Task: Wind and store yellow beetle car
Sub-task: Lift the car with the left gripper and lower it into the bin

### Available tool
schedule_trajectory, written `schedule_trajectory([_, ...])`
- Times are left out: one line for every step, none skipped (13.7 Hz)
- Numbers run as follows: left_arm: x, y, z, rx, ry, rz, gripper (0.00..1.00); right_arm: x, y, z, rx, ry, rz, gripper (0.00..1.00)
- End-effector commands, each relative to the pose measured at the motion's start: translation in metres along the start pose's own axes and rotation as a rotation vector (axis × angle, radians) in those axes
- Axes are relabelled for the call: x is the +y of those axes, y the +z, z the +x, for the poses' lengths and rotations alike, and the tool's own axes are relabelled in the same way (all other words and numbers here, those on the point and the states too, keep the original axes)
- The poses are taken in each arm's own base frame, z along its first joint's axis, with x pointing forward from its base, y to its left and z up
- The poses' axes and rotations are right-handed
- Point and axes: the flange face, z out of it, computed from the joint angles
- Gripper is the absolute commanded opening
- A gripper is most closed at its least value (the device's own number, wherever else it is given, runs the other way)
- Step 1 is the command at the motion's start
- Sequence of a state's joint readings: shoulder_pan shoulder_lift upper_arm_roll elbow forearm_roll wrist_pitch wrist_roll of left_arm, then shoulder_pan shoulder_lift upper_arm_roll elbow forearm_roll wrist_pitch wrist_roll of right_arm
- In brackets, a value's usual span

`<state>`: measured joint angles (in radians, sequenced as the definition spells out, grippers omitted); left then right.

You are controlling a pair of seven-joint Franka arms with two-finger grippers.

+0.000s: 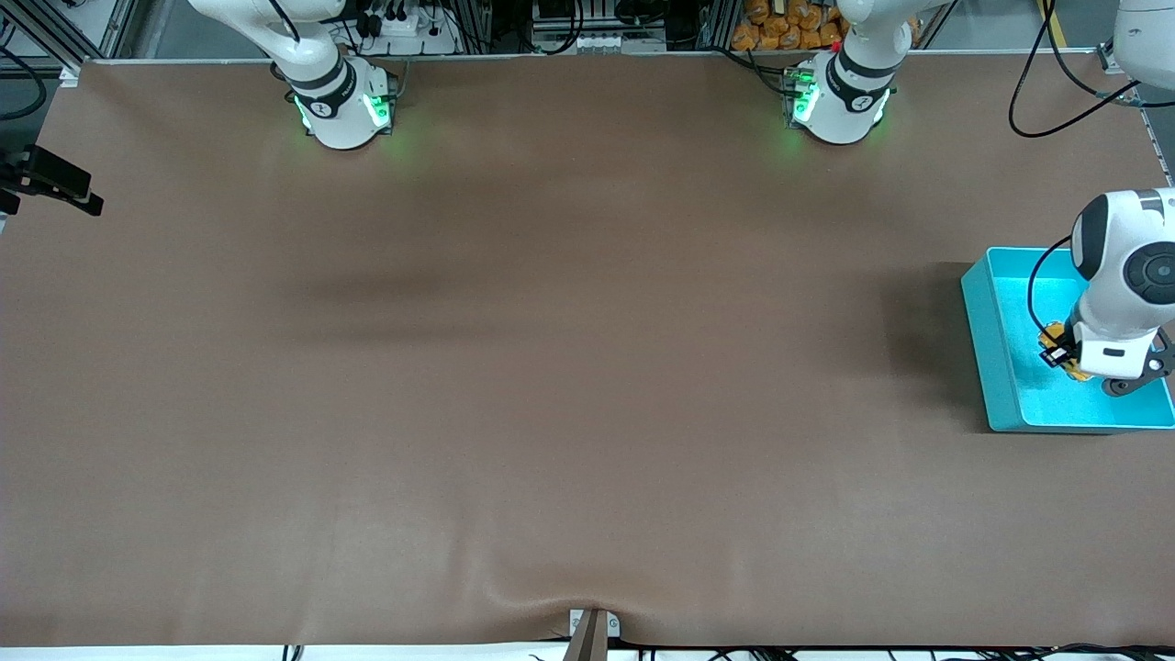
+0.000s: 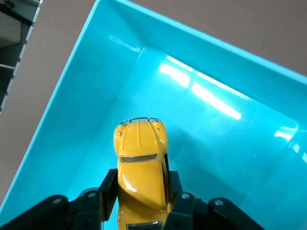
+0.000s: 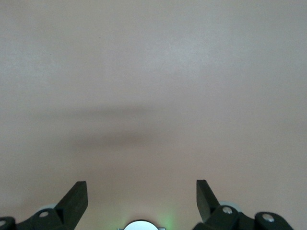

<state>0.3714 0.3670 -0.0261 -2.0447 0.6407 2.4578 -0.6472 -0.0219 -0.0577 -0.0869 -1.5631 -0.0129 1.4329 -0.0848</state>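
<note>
Left gripper (image 2: 142, 211) clamped on tiny glossy yellow beetle car (image 2: 141, 163), at about rim height over turquoise plastic bin (image 1: 996, 349), not touching its floor. Best lowered level before letting go. Right gripper (image 3: 141, 194) spread wide, waiting over brown table (image 1: 551, 367).

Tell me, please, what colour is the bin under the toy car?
Turquoise bin; clearest in the left wrist view, beneath the yellow beetle car.

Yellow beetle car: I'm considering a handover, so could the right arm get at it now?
Probably not: the yellow beetle car is clamped in the left gripper over the turquoise bin, while the right gripper waits open elsewhere.
</note>
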Motion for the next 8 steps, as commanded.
schedule_trajectory([-0.013, 0.001, -0.005, 0.015, 0.008, -0.026, 0.13, 0.0, -0.003, 0.0, 0.002, 0.017, 0.003, 1.0])
schedule_trajectory([-0.012, 0.004, -0.006, 0.021, 0.009, -0.037, 0.13, 0.0, -0.003, 0.0, 0.002, 0.017, 0.003, 1.0])
schedule_trajectory([-0.01, 0.01, -0.007, 0.023, 0.011, -0.047, 0.13, 0.0, -0.003, 0.0, 0.002, 0.017, 0.003, 1.0])
schedule_trajectory([-0.008, 0.016, -0.007, 0.026, 0.005, -0.058, 0.13, 0.0, -0.003, 0.0, 0.002, 0.019, 0.003, 1.0])
schedule_trajectory([-0.003, 0.024, -0.009, 0.029, 0.007, -0.072, 0.13, 0.0, -0.003, 0.0, 0.002, 0.019, 0.003, 1.0])
schedule_trajectory([-0.004, 0.027, -0.009, 0.036, -0.001, -0.083, 0.13, 0.0, -0.003, 0.0, 0.002, 0.019, 0.003, 1.0])
schedule_trajectory([-0.005, 0.028, -0.009, 0.034, -0.002, -0.082, 0.13, 0.0, -0.003, 0.0, 0.002, 0.017, 0.003, 1.0])
schedule_trajectory([-0.004, 0.03, -0.009, 0.032, -0.001, -0.083, 0.14, 0.0, -0.003, 0.0, 0.002, 0.019, 0.003, 1.0])
